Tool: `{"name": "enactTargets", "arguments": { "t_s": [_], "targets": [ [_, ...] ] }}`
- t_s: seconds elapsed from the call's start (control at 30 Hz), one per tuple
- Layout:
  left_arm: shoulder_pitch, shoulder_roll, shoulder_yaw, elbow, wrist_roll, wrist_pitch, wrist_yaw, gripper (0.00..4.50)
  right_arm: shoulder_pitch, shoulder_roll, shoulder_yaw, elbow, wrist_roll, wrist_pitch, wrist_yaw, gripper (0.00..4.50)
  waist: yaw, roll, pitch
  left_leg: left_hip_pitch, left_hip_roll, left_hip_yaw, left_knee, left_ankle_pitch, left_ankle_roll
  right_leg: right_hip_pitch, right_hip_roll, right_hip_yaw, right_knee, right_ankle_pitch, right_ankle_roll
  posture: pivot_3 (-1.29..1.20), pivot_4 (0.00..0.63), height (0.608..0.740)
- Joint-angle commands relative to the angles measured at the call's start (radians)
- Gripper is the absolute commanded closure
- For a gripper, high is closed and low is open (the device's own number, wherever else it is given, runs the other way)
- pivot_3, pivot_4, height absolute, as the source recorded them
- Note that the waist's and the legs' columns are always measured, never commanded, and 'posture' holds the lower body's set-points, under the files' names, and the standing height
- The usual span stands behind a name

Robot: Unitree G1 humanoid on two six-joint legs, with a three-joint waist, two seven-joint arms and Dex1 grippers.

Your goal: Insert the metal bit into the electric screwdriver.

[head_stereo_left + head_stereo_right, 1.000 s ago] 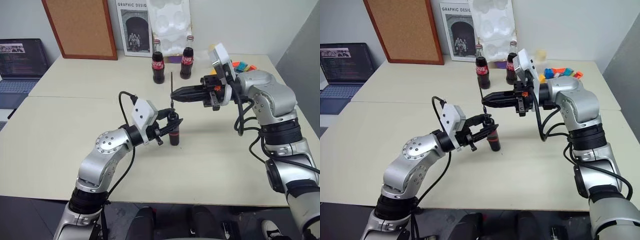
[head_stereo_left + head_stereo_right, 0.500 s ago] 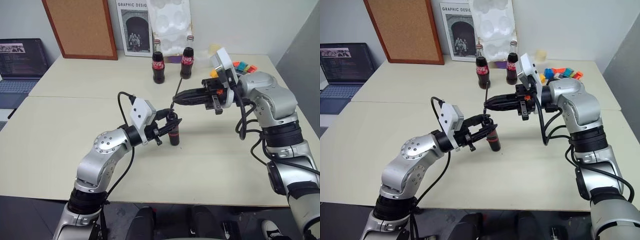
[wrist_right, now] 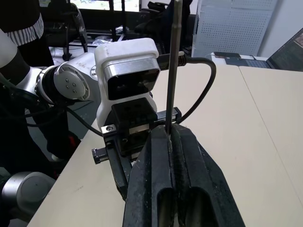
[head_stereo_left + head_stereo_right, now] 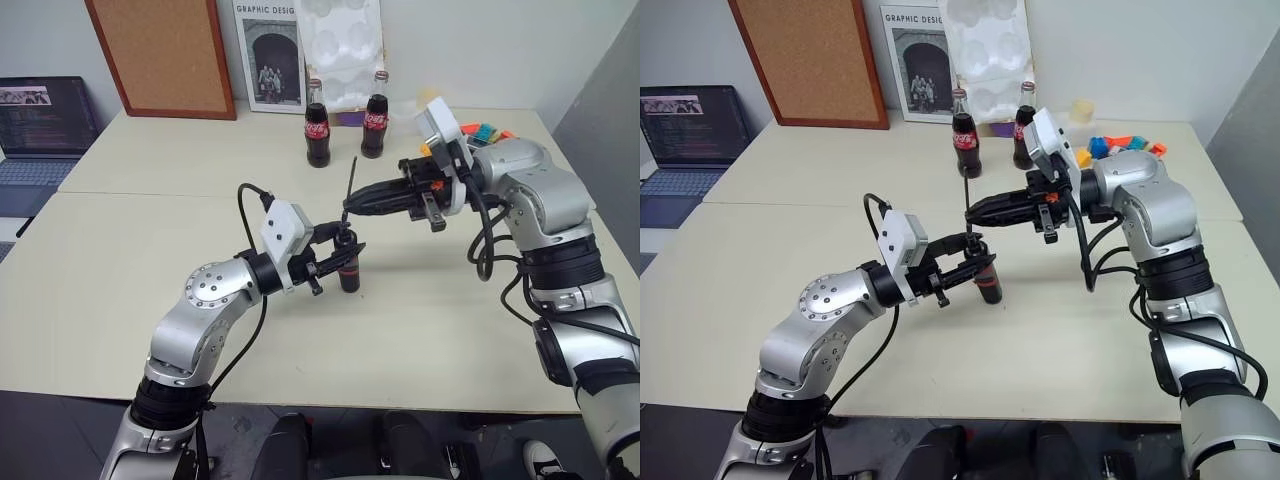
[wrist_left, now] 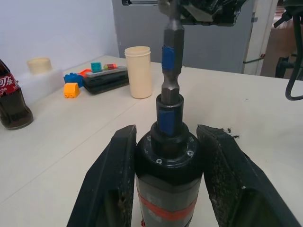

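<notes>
The electric screwdriver (image 4: 348,270), black with a red band, is held upright above the table with my left gripper (image 4: 340,262) shut around its body. In the left wrist view the fingers (image 5: 115,182) clamp the screwdriver (image 5: 168,163) from both sides. My right gripper (image 4: 350,207) reaches in level from the right, just above, shut on the metal bit (image 4: 351,182). This thin rod leans a little, its top toward the right. The bit's (image 5: 170,56) thick lower end, with a blue band, meets the screwdriver's blue collar. In the right wrist view the rod (image 3: 174,61) rises from between the closed fingers (image 3: 158,156).
Two cola bottles (image 4: 316,135) (image 4: 373,125) stand at the back behind the grippers. Coloured blocks (image 4: 487,132) and a cream cup (image 5: 138,71) sit back right. A laptop (image 4: 40,120) is far left. A cork board and a poster lean on the wall.
The bit stood straight up a second ago and now leans with its top to the right, as the right gripper turned slightly. The left gripper and screwdriver held still.
</notes>
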Motion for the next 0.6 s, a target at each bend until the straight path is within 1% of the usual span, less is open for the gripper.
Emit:
{"name": "enactTargets", "arguments": {
  "t_s": [0.03, 0.6],
  "targets": [
    [0.012, -0.001, -0.025, -0.039, -0.021, -0.01, -0.028, 2.81, -0.028, -0.009, -0.009, -0.005, -0.004, -0.021, 0.018, 4.42, 0.0, 0.0, 0.0, 0.0, 0.0, 0.0, 0.0, 0.0, 0.0, 0.0, 0.0, 0.0, 0.0, 0.0, 0.0, 0.0, 0.15, 0.74],
    [0.011, -0.001, -0.03, -0.029, -0.022, -0.022, -0.03, 2.81, -0.044, -0.006, 0.015, 0.025, -0.033, -0.078, 0.054, 4.42, 0.0, 0.0, 0.0, 0.0, 0.0, 0.0, 0.0, 0.0, 0.0, 0.0, 0.0, 0.0, 0.0, 0.0, 0.0, 0.0, 0.15, 0.74]
  ]
}}
